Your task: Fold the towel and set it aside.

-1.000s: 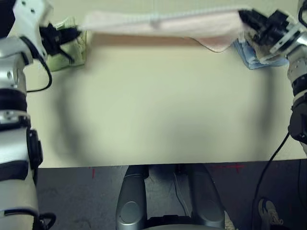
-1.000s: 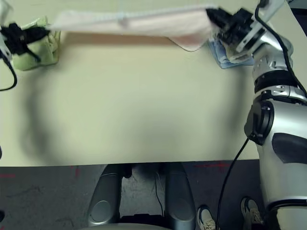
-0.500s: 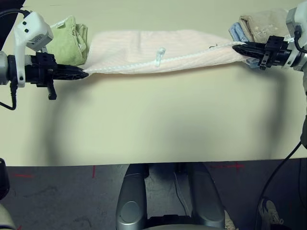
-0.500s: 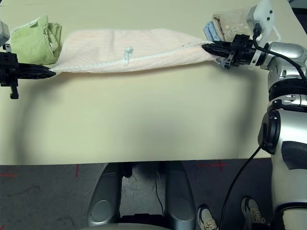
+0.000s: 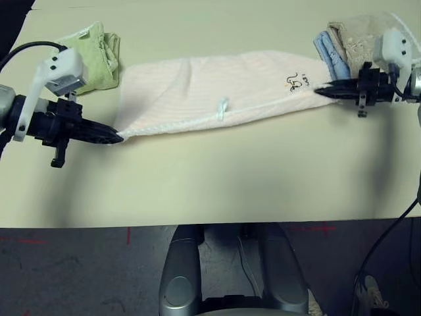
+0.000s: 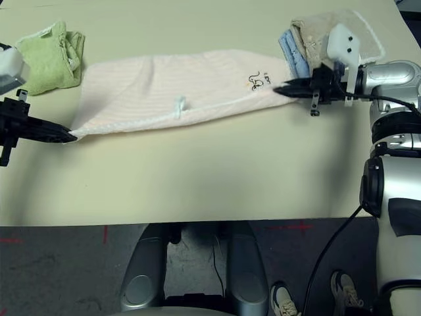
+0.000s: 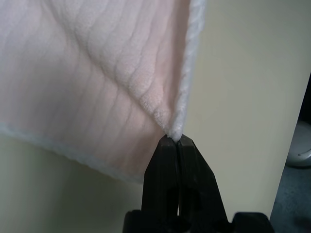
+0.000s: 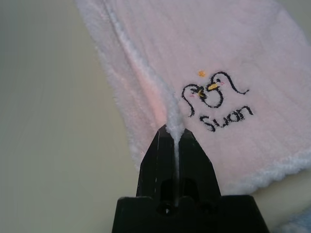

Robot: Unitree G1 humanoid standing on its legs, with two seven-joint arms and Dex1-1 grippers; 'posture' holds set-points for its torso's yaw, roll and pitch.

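Towel (image 5: 217, 92) lies across upper middle of the head frame on the table (image 5: 210, 184), already doubled lengthwise, stretched between both arms. White corded edge runs along its near side, small loop (image 5: 223, 109) at mid-edge, embroidered mark near the R end.

L gripper (image 5: 116, 137) at left-centre of frame, jaws pinched tight on the towel's near-left corner; wrist view shows the cord edge nipped right at the tips. R gripper (image 5: 320, 91) at upper right, jaws likewise clamped on the cord at the towel's right end, just beside the embroidery.

Green towel (image 5: 95, 56) upper left, just beside the pink one's far-left edge. Blue towel (image 5: 327, 54) and beige towel (image 5: 355, 39) upper right, close behind R gripper.

Step in hand, my read: first fold laid down, next fold pending.

To do it well:
- keep both pinches matched so the edge stays taut, no sag mid-span
- both grips are at the very tips, thin bite; a jerk could slip the cord out
- bring one end over the other w/ corners aligned, loop edge as guide
- watch R side, crowded by the blue/beige pile; don't drag them along
- let cloth settle flat before releasing
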